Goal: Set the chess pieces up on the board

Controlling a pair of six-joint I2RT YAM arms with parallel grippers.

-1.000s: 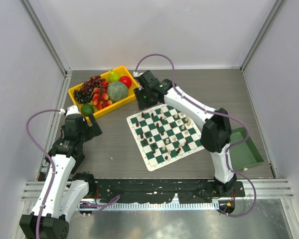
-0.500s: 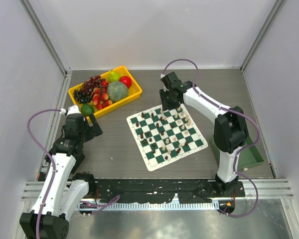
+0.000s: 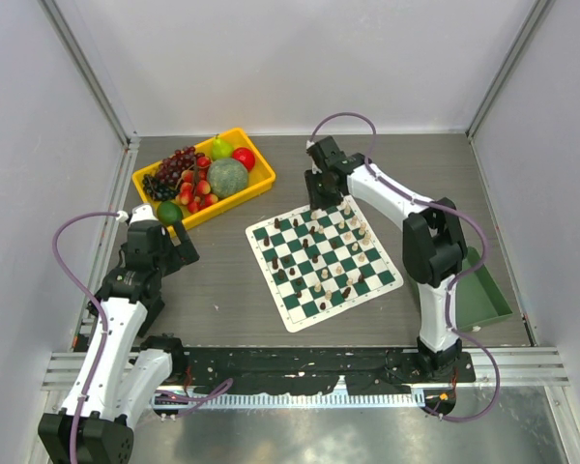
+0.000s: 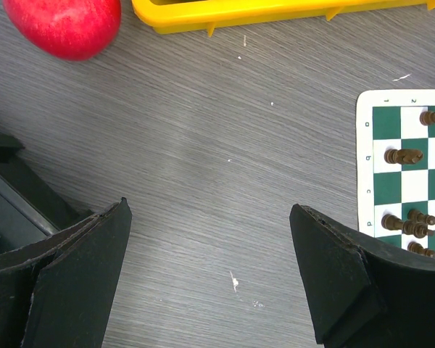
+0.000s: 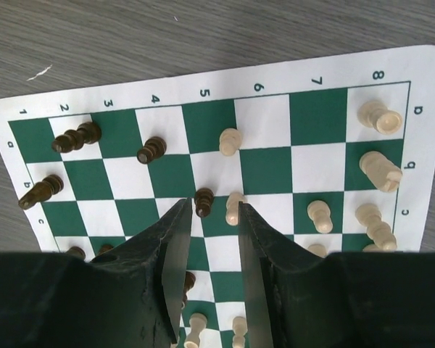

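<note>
The board (image 3: 321,261) lies askew at the middle of the table (image 3: 217,285), with chess pieces (image 5: 377,168) scattered over its squares. The fruit bin (image 3: 264,180) sits behind it to the left; the side tray (image 3: 493,295) lies to its right. The right gripper (image 5: 214,206) hangs above the board's far side (two pieces just beyond its fingertips); the left gripper (image 4: 210,217) stands well left of the board, near the bin.

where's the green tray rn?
Top view: green tray sits at the right edge of the table, right of the chessboard, partly hidden by the right arm.
</note>
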